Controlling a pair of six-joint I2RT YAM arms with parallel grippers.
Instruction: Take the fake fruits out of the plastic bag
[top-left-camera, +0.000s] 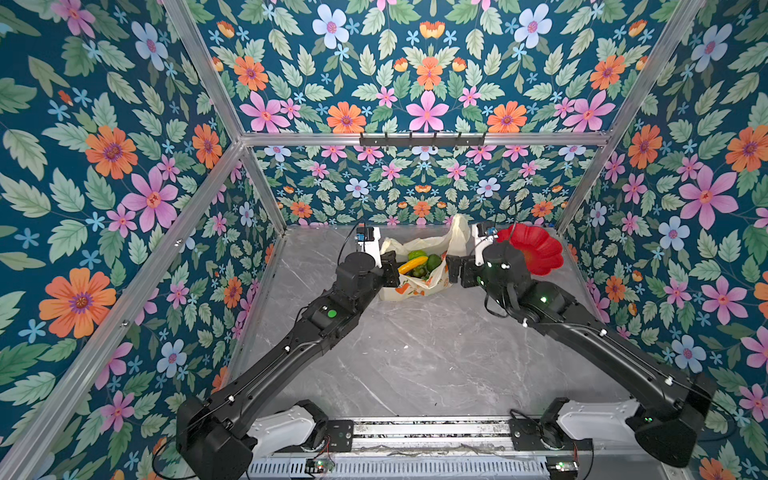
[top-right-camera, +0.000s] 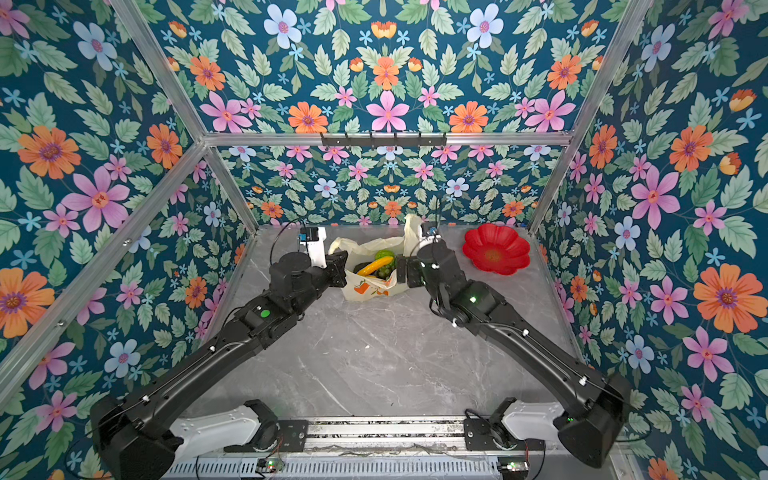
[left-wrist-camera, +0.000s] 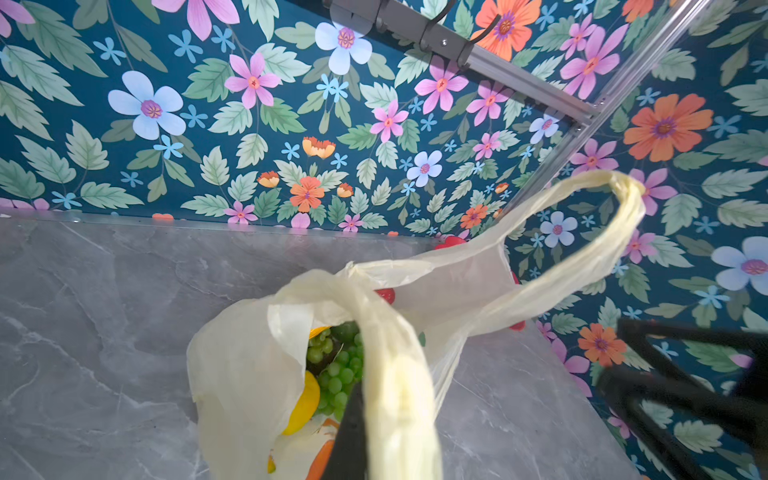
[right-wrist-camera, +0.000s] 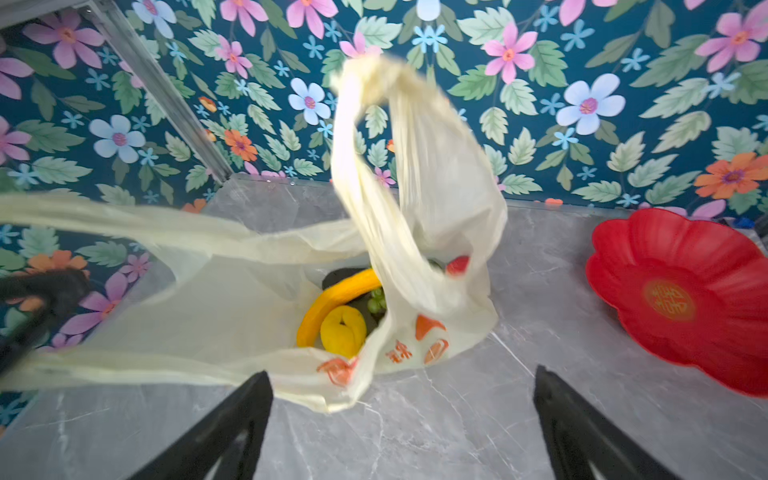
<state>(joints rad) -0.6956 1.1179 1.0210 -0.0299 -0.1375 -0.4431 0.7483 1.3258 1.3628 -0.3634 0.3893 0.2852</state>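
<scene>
The thin, crinkly, translucent cream-yellow plastic bag (top-left-camera: 401, 291) with orange fruit prints sits on the grey marble-patterned table (top-left-camera: 415, 357), just below the middle of both top views, with its mouth open. The small glossy fake fruits (top-right-camera: 376, 266) all lie inside it: a curved yellow banana (top-left-camera: 412, 264), a green grape bunch (left-wrist-camera: 336, 370), a yellow-orange citrus (right-wrist-camera: 343, 330), a red strawberry (right-wrist-camera: 457, 264) and what seems to be a dark green avocado (top-left-camera: 433, 261), though it shows small there. The left gripper (top-left-camera: 390, 270), at the bag's left edge, is clamped together on one handle loop (left-wrist-camera: 399, 395), which is stretched taut. The second handle loop (right-wrist-camera: 353, 166) stands upright. The right gripper (right-wrist-camera: 403, 372), at the bag's right edge, has its jaws wide apart and holds nothing. A glossy red flower-shaped plate (top-right-camera: 496, 249) lies to the right, apart from the bag.
</scene>
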